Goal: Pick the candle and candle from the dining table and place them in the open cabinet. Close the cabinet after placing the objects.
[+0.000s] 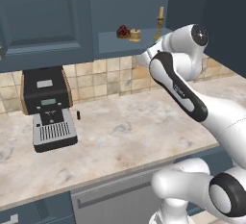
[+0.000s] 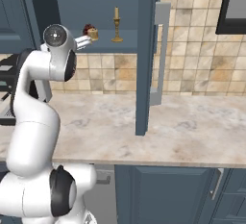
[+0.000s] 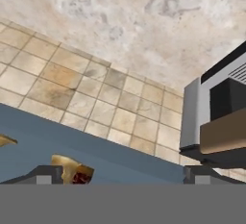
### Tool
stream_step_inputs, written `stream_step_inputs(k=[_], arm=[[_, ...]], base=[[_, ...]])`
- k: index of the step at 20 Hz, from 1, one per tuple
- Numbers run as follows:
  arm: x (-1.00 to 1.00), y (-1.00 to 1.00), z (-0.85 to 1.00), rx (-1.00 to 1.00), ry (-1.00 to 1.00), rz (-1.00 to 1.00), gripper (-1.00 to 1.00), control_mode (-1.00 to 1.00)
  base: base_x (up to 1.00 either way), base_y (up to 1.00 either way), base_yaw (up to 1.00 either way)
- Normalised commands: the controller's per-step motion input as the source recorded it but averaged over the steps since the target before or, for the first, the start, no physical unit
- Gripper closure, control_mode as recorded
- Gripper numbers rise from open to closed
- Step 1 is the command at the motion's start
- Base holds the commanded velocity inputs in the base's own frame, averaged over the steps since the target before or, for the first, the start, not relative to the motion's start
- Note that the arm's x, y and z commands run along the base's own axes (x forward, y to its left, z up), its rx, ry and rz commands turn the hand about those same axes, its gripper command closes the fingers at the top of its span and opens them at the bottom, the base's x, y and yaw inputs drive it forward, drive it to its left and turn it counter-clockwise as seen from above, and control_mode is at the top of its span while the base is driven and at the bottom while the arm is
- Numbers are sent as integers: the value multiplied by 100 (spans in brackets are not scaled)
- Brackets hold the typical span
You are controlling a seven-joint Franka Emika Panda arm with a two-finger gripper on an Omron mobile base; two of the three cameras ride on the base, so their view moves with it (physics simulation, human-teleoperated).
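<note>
A: Looking into the open dark blue-grey wall cabinet [image 1: 120, 45], what sits on its shelf?

B: Three things in the left base view. The thin cream candle on a slim brass candlestick [image 1: 160, 23] stands upright at about 3 o'clock of the others. The squat ribbed yellow-gold cylinder candle [image 1: 135, 35] is in the middle, and the small dark red round lump [image 1: 123, 31] is touching or just beside it at 9 o'clock.

A: Same from the other side?

B: Yes. In the right base view the candlestick [image 2: 116, 25] stands apart at 3 o'clock of the gold candle [image 2: 93, 34], with the red lump [image 2: 88, 29] just behind it.

A: And the two-finger gripper [image 3: 122, 174]?

B: In the hand view its two dark finger tips stand far apart, spread wide, with nothing between them. The gold candle [image 3: 65, 165] and red lump [image 3: 82, 177] show near the left tip.

A: The cabinet door [image 2: 146, 55]?

B: It stands swung out, edge-on in the right base view, its vertical silver bar handle [image 2: 161, 50] facing 3 o'clock.

A: Below?

B: The beige marbled stone counter [image 1: 125, 127], with a black and silver coffee machine [image 1: 48, 107] at 9 o'clock against the tan tiled wall [image 2: 197, 55].
</note>
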Motion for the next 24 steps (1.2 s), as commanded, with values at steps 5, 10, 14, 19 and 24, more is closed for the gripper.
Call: stream_step_inputs(k=[5, 10, 14, 19, 24], arm=[[-22, 0, -2, 0, 0, 0, -100, -100], [-43, 0, -3, 0, 0, 0, -100, -100], [-59, 0, -2, 0, 0, 0, -100, -100], [-72, 0, -1, 0, -3, 0, -100, -100], [-80, 0, 0, 0, -7, -2, -100, -100]], base=[[0, 0, 0], [0, 0, 0], [0, 0, 0], [0, 0, 0], [0, 0, 0]])
